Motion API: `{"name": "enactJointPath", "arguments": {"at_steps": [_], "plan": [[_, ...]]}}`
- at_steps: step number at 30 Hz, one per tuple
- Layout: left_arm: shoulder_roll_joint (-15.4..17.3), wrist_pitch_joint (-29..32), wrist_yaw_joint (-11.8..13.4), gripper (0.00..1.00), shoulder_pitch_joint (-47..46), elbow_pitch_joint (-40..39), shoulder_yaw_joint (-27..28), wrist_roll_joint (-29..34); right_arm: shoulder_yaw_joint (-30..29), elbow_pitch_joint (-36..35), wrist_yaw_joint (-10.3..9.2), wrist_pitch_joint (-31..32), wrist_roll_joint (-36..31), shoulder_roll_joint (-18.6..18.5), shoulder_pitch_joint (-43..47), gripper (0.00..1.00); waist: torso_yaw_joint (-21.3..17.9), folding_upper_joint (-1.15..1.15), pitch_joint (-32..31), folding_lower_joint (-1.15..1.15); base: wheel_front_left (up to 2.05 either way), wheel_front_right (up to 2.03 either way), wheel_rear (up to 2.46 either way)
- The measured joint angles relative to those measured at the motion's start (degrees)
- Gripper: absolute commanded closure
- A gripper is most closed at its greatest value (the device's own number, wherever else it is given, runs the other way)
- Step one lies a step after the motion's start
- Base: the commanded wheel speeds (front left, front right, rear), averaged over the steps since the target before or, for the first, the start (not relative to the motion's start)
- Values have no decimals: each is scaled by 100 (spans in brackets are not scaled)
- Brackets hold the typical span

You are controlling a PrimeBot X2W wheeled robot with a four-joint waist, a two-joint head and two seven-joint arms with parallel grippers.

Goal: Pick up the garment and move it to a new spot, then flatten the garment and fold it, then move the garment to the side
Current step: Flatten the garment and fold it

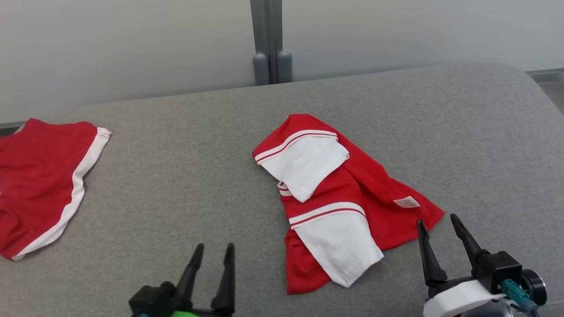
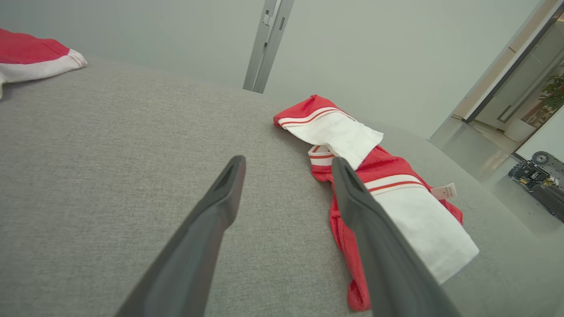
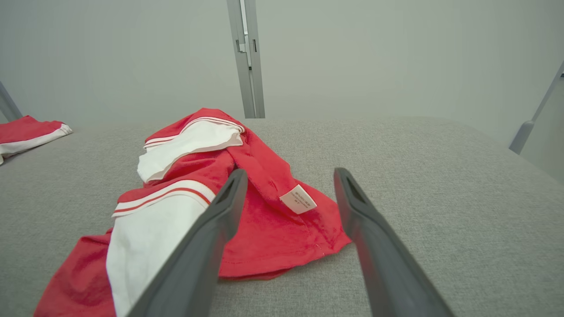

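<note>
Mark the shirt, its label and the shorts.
shirt (image 1: 374, 185), head view, red body right of the white sleeves.
label (image 1: 406, 202), head view, middle of the white tag.
shorts (image 1: 35, 176), head view, red panel left of the white stripe.

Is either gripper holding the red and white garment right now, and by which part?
Nothing is held: the left gripper and right gripper are both open, and the garment lies loose on the grey surface.

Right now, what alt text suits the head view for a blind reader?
A crumpled red-and-white garment lies on a grey cushioned surface, the open left gripper and right gripper poised near it. A second red garment lies far left.
</note>
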Motion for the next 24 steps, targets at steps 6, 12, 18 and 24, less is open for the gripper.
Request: {"name": "enactJointPath", "arguments": {"at_steps": [6, 12, 18, 24], "plan": [[-14, 224, -21, 0, -510, 167, -1491, -1184, 48, 11, 0, 1, 1, 0, -36, 0, -54, 0, 87, 0, 0, 0, 0], [-18, 614, -22, 0, -1227, 697, -2365, -1828, 111, -14, 0, 1, 1, 0, -169, 0, -127, 0, 270, 0, 0, 0, 0], [-15, 766, -21, 0, -1759, 1293, -2586, -2721, 124, -30, 0, 0, 25, 1, -328, 0, -248, 0, 535, 0, 0, 0, 0], [-14, 776, 108, 0, -2019, 1914, -2775, -3209, 111, -20, 0, 1, 35, 0, -384, 0, -430, 0, 746, 0, 0, 0, 0]]}}
